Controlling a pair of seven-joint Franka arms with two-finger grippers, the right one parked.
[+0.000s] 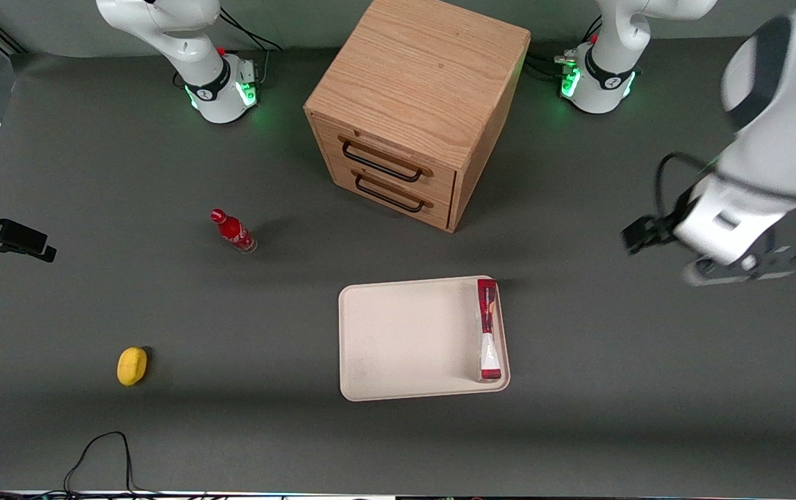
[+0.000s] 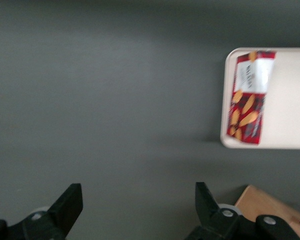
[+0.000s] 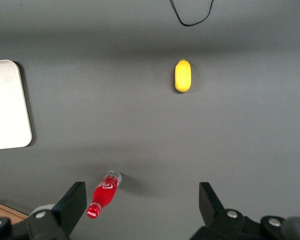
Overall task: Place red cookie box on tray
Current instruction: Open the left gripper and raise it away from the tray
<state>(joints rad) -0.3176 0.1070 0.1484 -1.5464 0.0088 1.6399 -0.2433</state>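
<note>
The red cookie box (image 1: 487,330) stands on its long narrow side on the cream-white tray (image 1: 405,333), along the tray's rim toward the working arm's end of the table. The left wrist view shows the same box (image 2: 250,97) resting just inside a corner of the tray (image 2: 290,100). My gripper (image 1: 745,269) hangs above bare table, well off the tray toward the working arm's end. Its fingers are open in the left wrist view, with only grey table between them (image 2: 138,192). Nothing is held.
A wooden two-drawer cabinet (image 1: 415,104) stands farther from the front camera than the tray. A small red bottle (image 1: 233,231) and a yellow fruit (image 1: 132,365) lie toward the parked arm's end. A black cable (image 1: 99,451) loops near the front edge.
</note>
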